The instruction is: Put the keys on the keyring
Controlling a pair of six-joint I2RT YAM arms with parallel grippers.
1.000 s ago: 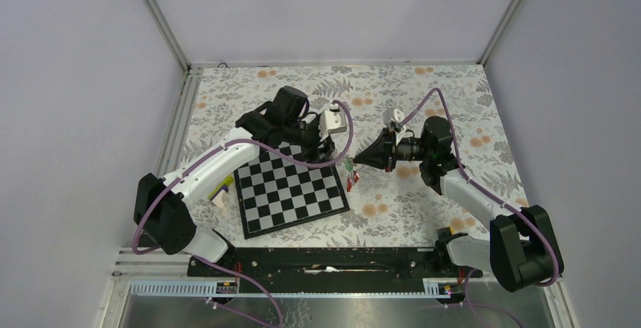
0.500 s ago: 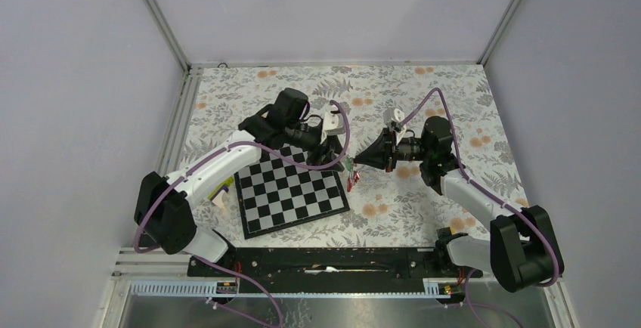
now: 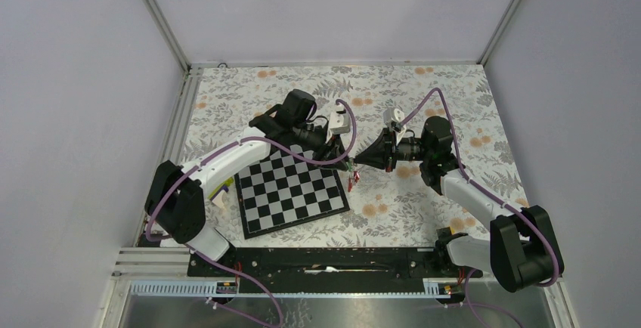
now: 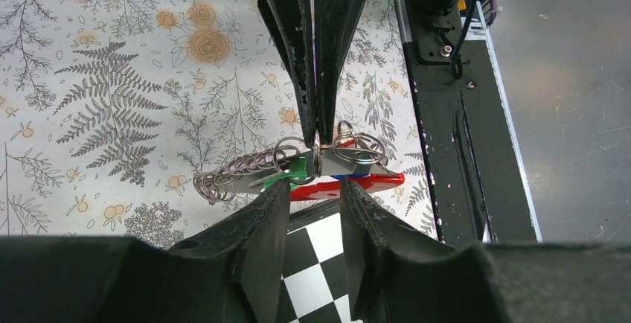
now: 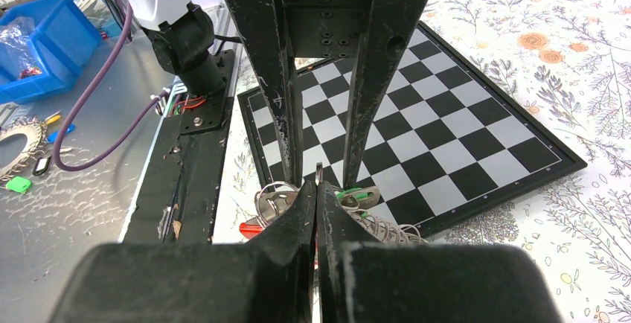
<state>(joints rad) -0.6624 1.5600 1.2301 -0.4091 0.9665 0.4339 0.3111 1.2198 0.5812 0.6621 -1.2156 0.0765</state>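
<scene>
Tightly, right gripper pinches metal ring; left gripper flanks keys

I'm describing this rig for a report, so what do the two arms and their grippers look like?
Both the left arm and right arm have white shells, bulky black joints and a purple cable looping alongside. The left gripper and right gripper are black, with long tapered fingers scuffed pale along their edges.
</scene>
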